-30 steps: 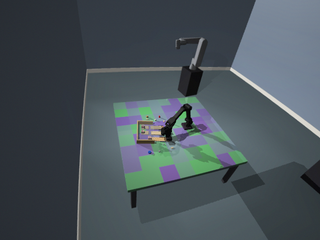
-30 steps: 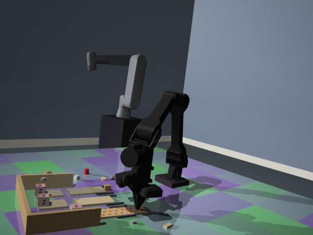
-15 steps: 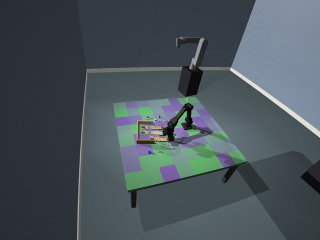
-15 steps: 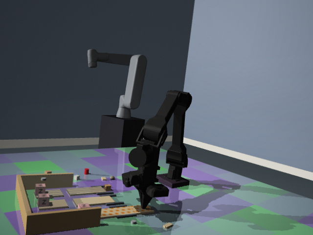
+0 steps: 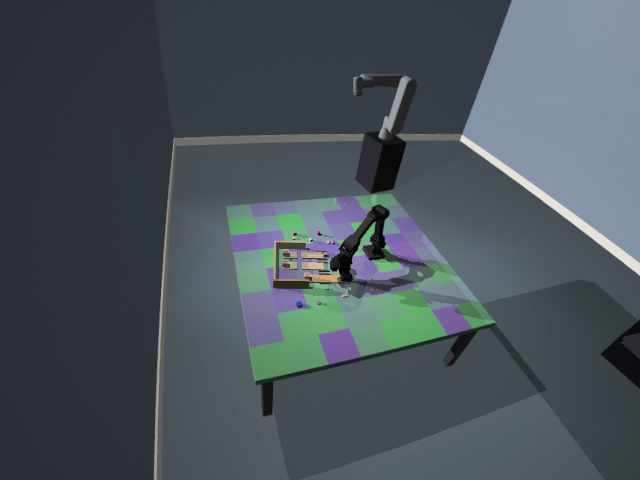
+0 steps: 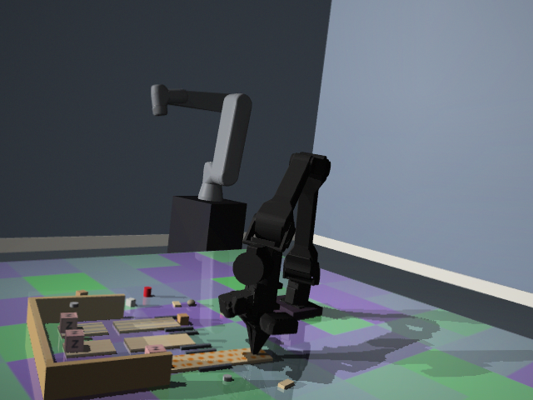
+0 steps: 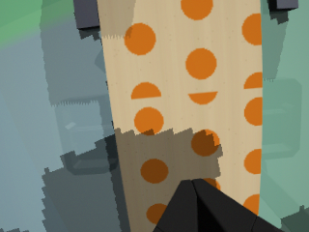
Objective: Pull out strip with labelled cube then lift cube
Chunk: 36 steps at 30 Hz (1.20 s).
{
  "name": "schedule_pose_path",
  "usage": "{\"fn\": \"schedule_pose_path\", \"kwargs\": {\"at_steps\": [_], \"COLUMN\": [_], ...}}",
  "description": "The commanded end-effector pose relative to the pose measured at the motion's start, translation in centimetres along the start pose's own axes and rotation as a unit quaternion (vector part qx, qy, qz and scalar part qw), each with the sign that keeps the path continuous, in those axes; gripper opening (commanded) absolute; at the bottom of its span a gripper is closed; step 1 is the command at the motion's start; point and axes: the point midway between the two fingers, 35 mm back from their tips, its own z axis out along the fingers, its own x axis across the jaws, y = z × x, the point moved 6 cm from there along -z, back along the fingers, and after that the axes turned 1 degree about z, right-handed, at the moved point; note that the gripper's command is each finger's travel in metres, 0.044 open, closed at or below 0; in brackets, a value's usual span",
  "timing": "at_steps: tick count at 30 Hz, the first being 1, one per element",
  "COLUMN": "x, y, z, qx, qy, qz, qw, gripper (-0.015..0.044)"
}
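three pink cubes (image 6: 73,340) marked "z" inside the tray (image 6: 103,373); clenched, empty pincer (image 6: 256,347) on the dotted strip (image 6: 215,358)

The arm (image 6: 281,207) is matte black throughout (blocky links, round joint housing), ending in tapered, pointed jaws.
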Motion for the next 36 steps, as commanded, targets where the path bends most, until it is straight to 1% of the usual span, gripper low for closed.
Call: {"fn": "schedule_pose_path", "kwargs": {"at_steps": [1,36], "x": [-0.2,-0.3], "y": [-1.2,-6.1], "z": [0.6,0.5], "qx": [0.01,0.012], "qy": [-0.008,-0.008], "qz": [0.001,0.001], "qw": [1.0,1.0], "gripper": [0.0,0.0]}}
